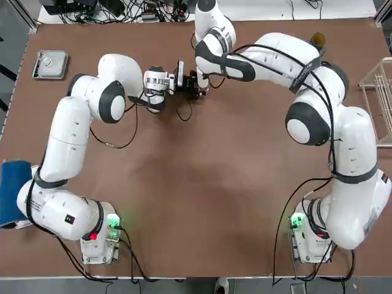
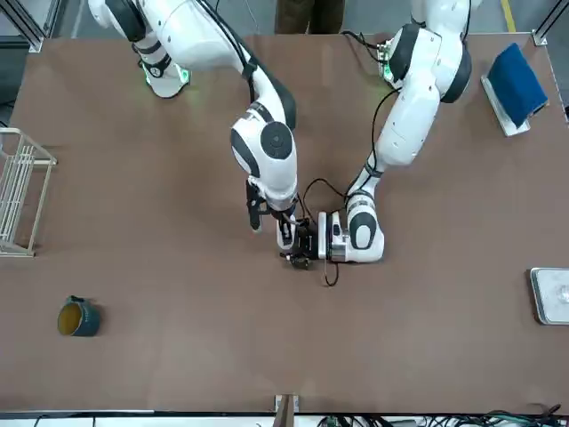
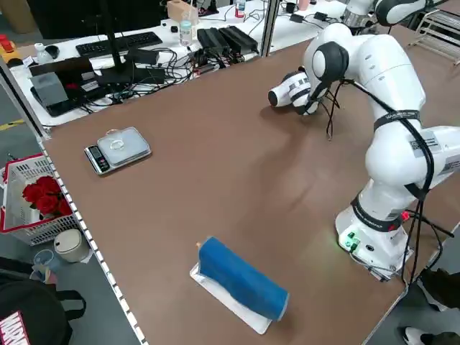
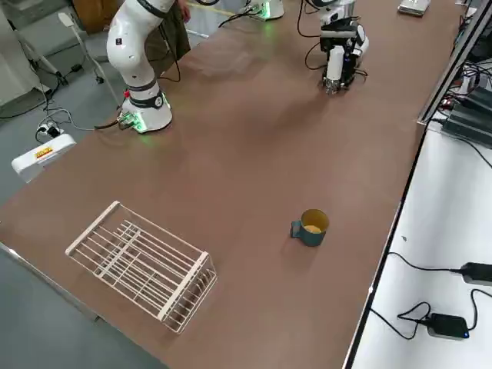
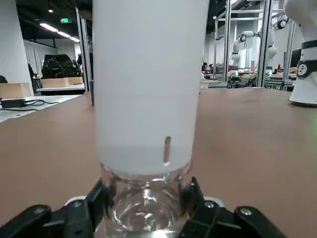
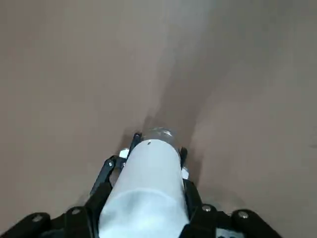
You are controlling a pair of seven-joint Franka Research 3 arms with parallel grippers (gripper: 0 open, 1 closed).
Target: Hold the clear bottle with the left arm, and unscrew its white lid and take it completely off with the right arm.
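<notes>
A robotics lab. Two white arms [image 1: 79, 135] are bolted to a brown table [image 1: 202, 202] ringed by aluminium framing [image 3: 269, 25]. A bench beside it holds a keyboard [image 3: 118, 44], power bricks [image 3: 226, 37] and tangled cables [image 1: 147, 9]. The left wrist view shows more arms [image 5: 240, 42] on frames across a hall.

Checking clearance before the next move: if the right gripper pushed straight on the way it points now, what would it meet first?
The right gripper points down along the white lid it grips. Straight on lies the clear bottle held by the left gripper, then probably the table beneath.
</notes>
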